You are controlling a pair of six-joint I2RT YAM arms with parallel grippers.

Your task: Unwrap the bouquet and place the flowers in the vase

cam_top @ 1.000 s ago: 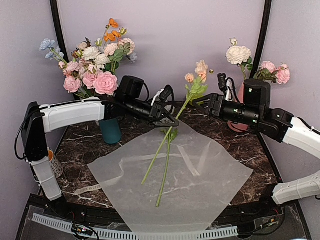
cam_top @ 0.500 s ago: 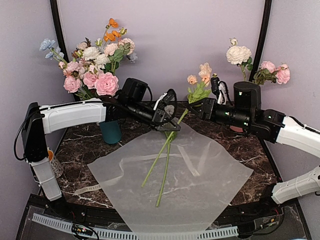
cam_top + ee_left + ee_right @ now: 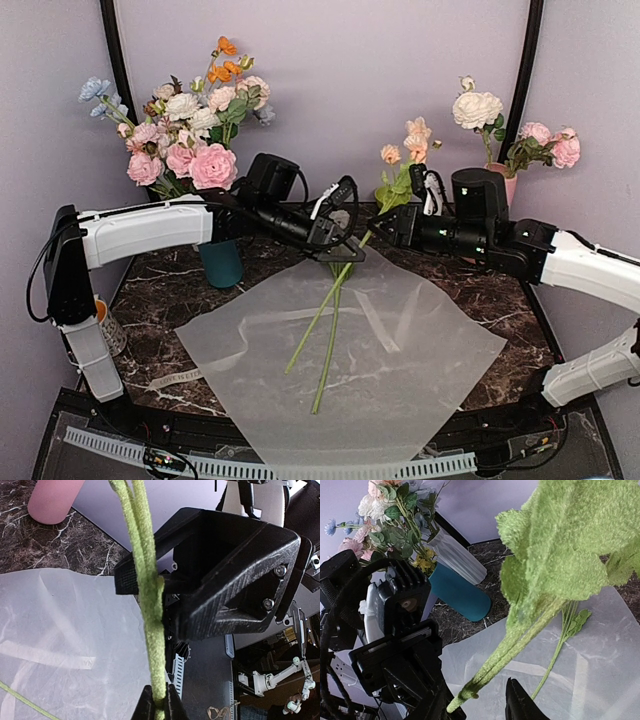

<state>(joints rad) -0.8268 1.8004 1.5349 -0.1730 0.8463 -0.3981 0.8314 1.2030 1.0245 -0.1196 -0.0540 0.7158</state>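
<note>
one wide paper sheet (image 3: 400,350) lay spread on the counter (image 3: 160,290), and one salmon vase (image 3: 50,500) stood at the back (partly hidden from above). two flowers (image 3: 310,335) showed, seemingly light with thin bendy stems, best pinched low under the leaves. the left tool (image 3: 159,704) clenched one stem aloft; the right tool (image 3: 480,707) straddled it, jaws apart.

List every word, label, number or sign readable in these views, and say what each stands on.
No text can be read.
The pale strip on the table, left of the wrapping paper, may carry print, but it is too small to tell.
The pink vase and the teal vase show no marks.
</note>
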